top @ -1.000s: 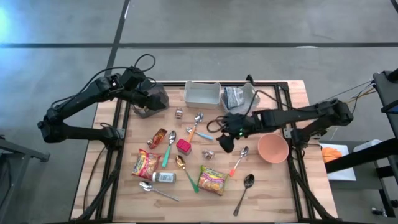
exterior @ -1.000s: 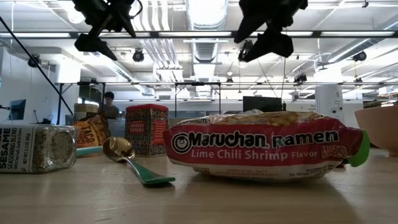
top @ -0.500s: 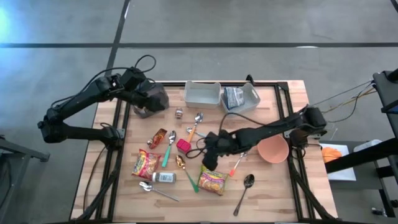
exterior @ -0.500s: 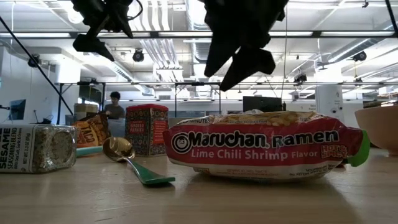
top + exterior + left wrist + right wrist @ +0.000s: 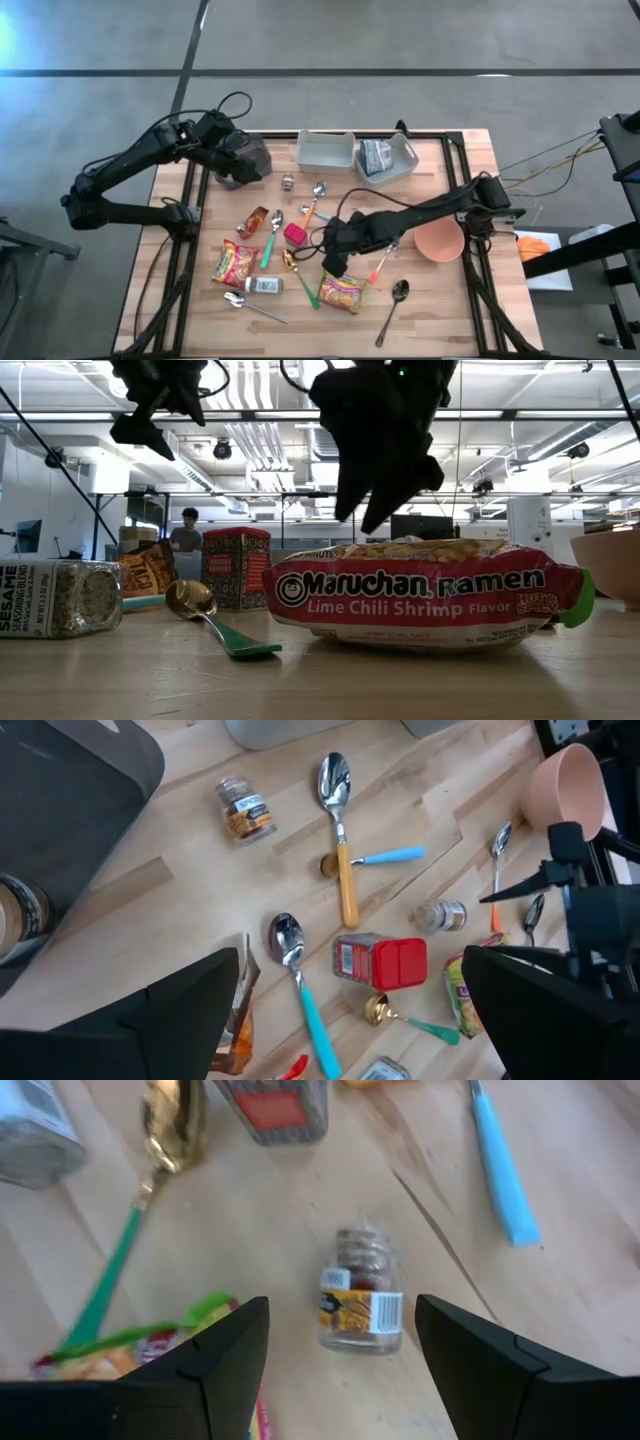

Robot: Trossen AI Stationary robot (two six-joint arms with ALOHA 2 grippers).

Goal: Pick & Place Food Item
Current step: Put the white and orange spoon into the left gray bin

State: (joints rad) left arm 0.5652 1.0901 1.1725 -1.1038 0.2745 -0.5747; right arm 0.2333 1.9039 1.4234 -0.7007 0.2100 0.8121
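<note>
Over mid-table I hold the right gripper [image 5: 340,1370], fingers spread, straddling the small jar [image 5: 360,1305] lying beside the ramen [image 5: 341,290], to pinch it; left gripper [image 5: 350,1020] waits wide open.

The wooden table [image 5: 440,300] carries a ramen packet [image 5: 341,289] near centre, a pink bowl [image 5: 438,239] at 3 o'clock, two grey bins [image 5: 325,150] at 12 o'clock, and scattered spoons [image 5: 397,294].

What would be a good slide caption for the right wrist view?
Right end effector, fingers open, poised above a small spice jar lying on the wooden table.
</note>
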